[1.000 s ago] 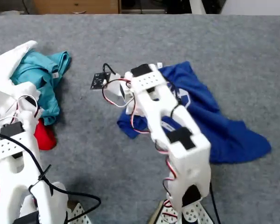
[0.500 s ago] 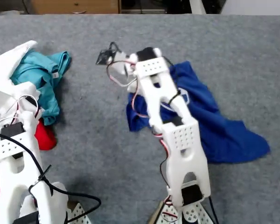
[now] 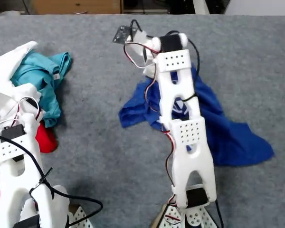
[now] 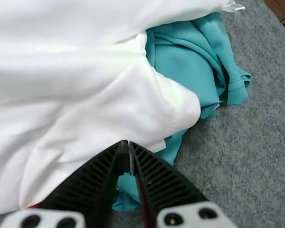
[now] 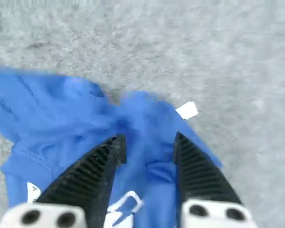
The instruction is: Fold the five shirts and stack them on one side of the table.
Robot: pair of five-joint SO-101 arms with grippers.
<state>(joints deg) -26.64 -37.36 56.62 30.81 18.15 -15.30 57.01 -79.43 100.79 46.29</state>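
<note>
A crumpled blue shirt [image 3: 223, 130] lies right of centre on the grey table [image 3: 95, 142]. My right gripper [image 5: 146, 142] hangs open above the blue shirt [image 5: 61, 128] near its white tag [image 5: 186, 110], holding nothing; in the high view my right gripper [image 3: 148, 64] is stretched toward the far side. At the left lie a white shirt [image 3: 7, 64], a teal shirt [image 3: 42, 78] and a red shirt [image 3: 45, 137], bunched together. My left gripper [image 4: 128, 149] is shut, its tips above the white shirt [image 4: 76, 85] beside the teal shirt [image 4: 194, 57].
The grey cloth covers the whole table, with bare room between the two piles and along the far edge [image 3: 237, 28]. Both arm bases stand at the near edge. Wooden furniture [image 3: 80, 5] shows beyond the table.
My right arm has swung up and away toward the far side, off the blue shirt's left part. The shirt's left fold has shifted. The left arm has stayed put.
</note>
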